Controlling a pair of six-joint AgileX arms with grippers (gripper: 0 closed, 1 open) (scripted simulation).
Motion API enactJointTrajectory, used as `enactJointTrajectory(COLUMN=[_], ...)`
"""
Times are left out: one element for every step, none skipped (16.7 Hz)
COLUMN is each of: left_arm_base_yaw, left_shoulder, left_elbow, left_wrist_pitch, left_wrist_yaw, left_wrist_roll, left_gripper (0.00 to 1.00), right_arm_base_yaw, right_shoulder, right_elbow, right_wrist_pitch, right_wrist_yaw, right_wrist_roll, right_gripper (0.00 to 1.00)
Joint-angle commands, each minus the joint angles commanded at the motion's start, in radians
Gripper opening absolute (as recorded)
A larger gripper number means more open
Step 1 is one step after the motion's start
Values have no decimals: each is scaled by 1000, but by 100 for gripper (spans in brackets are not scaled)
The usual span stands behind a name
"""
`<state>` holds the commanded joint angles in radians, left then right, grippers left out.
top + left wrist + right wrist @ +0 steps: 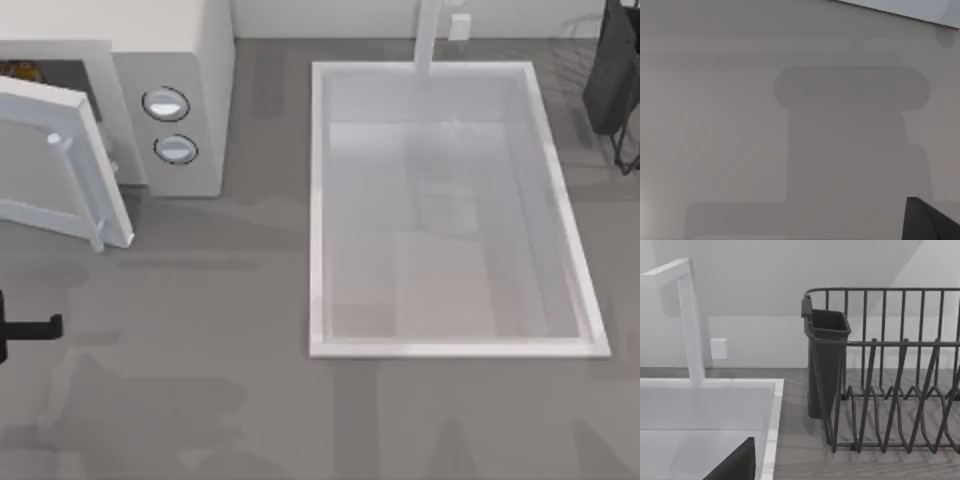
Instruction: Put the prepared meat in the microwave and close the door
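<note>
The microwave (170,90) stands at about ten o'clock on the table (200,400), off-white, with two round silvery-blue buttons (166,104) one under the other on its side panel. The door (55,165) is swung open toward the near side and stands at an angle, and its slim pale handle (62,142) shows on its face. Inside the dark opening, at the far left edge of the top view, there is a small orange-brown patch (20,71); it may be the prepared meat, but it is too small to say for sure.

The left gripper (40,327) is at about eight o'clock, a dark piece at the left edge of the table, below the open door and apart from it. How far its fingers are open cannot be told, and nothing is seen in its hold.

The large white sink (318,200) takes the middle and right part. A white faucet (687,315) rises at its far rim, at about one o'clock. A dark wire dish rack (890,370) with a dark cup holder (827,365) stands at two o'clock, just beside the sink.
</note>
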<state>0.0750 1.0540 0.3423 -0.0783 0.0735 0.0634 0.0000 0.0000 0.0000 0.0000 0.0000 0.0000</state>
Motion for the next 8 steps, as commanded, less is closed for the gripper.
enactJointTrajectory(left_arm_base_yaw=[0,4,3,0,-4,-8,-12,-15], left_shoulder=[0,4,7,20,44,79,124,178], left_elbow=[0,4,6,19,41,67,94,121], left_wrist_pitch=[0,0,2,13,28,46,63,80], left_wrist_yaw=[0,4,4,3,2,1,0,-2], left_wrist_roll=[0,1,1,1,1,1,-1,-2], left_gripper=[0,0,0,0,0,0,0,0], right_arm_base_yaw=[0,0,0,0,0,0,0,0], right_shoulder=[0,0,0,0,0,0,0,0], right_elbow=[0,0,0,0,0,0,0,0], right_wrist_pitch=[0,0,0,0,0,0,0,0], right_wrist_yaw=[0,0,0,0,0,0,0,0], right_wrist_roll=[0,0,0,0,0,0,0,0], right_gripper=[100,100,100,100,100,100,100,100])
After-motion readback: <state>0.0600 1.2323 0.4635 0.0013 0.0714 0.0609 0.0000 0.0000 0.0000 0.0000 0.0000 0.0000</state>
